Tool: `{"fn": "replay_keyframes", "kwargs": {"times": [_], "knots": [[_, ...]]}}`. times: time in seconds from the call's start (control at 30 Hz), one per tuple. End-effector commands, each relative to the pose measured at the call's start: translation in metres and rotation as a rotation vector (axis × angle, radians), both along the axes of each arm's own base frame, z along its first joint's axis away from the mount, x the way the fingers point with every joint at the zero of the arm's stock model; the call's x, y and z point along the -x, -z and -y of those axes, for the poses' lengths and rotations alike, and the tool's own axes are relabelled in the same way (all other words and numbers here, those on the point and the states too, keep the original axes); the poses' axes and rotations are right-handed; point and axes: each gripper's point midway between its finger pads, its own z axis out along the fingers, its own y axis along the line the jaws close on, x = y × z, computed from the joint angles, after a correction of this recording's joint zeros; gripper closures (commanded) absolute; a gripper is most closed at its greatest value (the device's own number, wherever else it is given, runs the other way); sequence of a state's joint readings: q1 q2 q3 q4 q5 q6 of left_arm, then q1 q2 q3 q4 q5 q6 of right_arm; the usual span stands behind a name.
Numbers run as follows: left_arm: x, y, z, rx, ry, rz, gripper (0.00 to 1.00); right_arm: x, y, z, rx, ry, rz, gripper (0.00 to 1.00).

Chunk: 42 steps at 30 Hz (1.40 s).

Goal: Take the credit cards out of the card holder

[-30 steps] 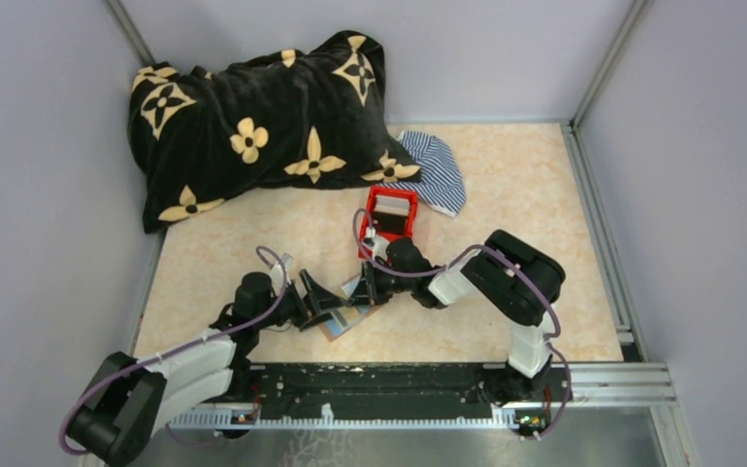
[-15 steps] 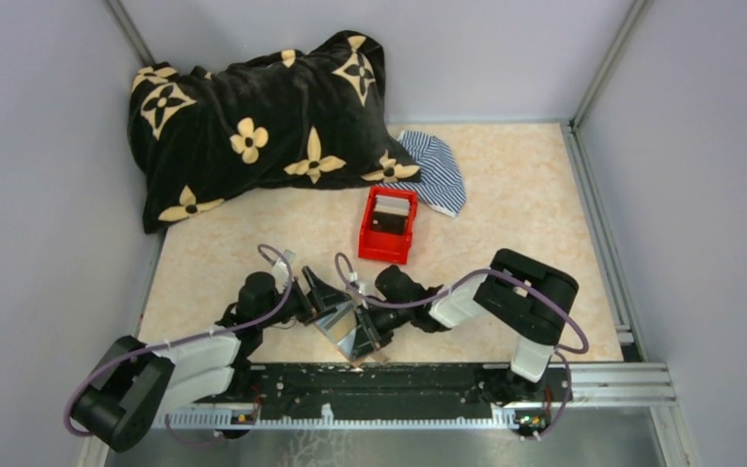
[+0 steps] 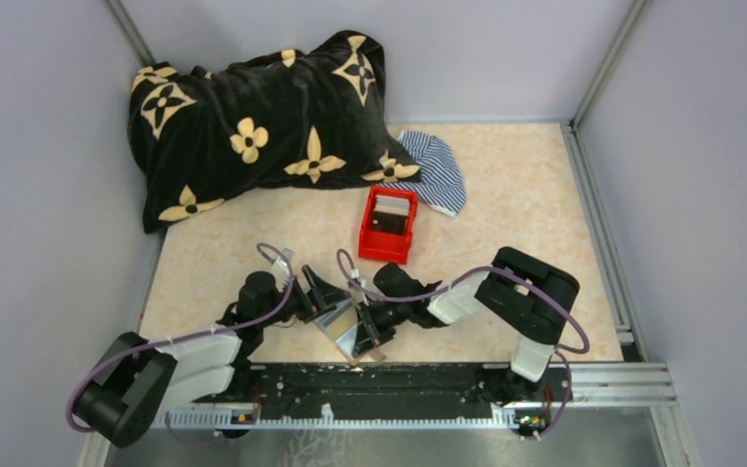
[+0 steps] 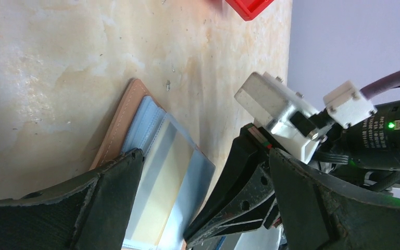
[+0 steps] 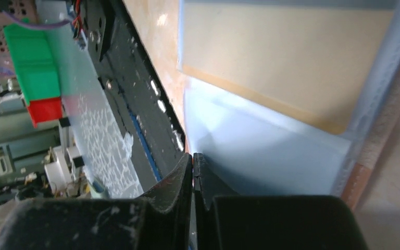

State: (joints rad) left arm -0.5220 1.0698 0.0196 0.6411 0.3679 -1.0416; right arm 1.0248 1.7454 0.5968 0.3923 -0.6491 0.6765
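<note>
The card holder [image 3: 342, 326] lies open near the table's front rail, with a tan leather edge [image 4: 115, 125] and clear sleeves over a cream insert [image 5: 286, 57]. A light blue panel lies at its near side. My right gripper [image 3: 368, 337] is shut at that panel's edge, the fingertips [image 5: 187, 165] pressed together at its corner. My left gripper [image 4: 205, 156] stands wide open around the holder, one finger [image 4: 83, 203] lying over the leather edge. Whether that finger touches the holder does not show. The right gripper's fingers [image 4: 245, 198] show between the left jaws.
A red open-top box [image 3: 387, 226] stands behind the holder, with a striped cloth [image 3: 440, 173] and a black flowered pillow [image 3: 253, 117] further back. The black base rail [image 3: 379, 379] runs right beside the holder. Grey walls close in both sides.
My right gripper has pulled toward the front rail, and the card holder has slid that way with it. The left gripper moved slightly the other way and stayed open. Little has moved in the last half second.
</note>
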Motion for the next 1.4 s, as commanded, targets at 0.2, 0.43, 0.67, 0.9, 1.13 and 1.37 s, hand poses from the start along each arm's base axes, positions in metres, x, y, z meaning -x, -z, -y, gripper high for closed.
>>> {"fn": "replay_keyframes", "kwargs": {"times": [0.2,0.43,0.67,0.9,1.13,1.37], "knots": [[0.031,0.046,-0.016,-0.135,0.049,-0.136,0.01,-0.085,0.027,0.019,0.224,0.262,0.178,0.96],[0.032,0.035,-0.021,-0.129,0.024,-0.112,0.01,-0.106,0.027,0.02,0.234,0.27,0.194,0.96],[0.034,0.038,-0.028,-0.144,-0.004,-0.112,0.01,-0.11,0.02,0.014,0.201,0.252,0.185,0.96],[0.019,0.03,-0.024,-0.177,-0.003,-0.079,0.01,-0.096,-0.003,0.005,0.103,0.236,0.114,0.71],[0.008,0.037,-0.018,-0.236,0.03,-0.092,0.02,-0.089,-0.03,-0.005,0.003,0.291,0.032,0.53],[0.005,0.038,-0.015,-0.216,0.023,-0.091,0.04,-0.094,-0.028,-0.011,0.026,0.296,0.017,0.53]]}}
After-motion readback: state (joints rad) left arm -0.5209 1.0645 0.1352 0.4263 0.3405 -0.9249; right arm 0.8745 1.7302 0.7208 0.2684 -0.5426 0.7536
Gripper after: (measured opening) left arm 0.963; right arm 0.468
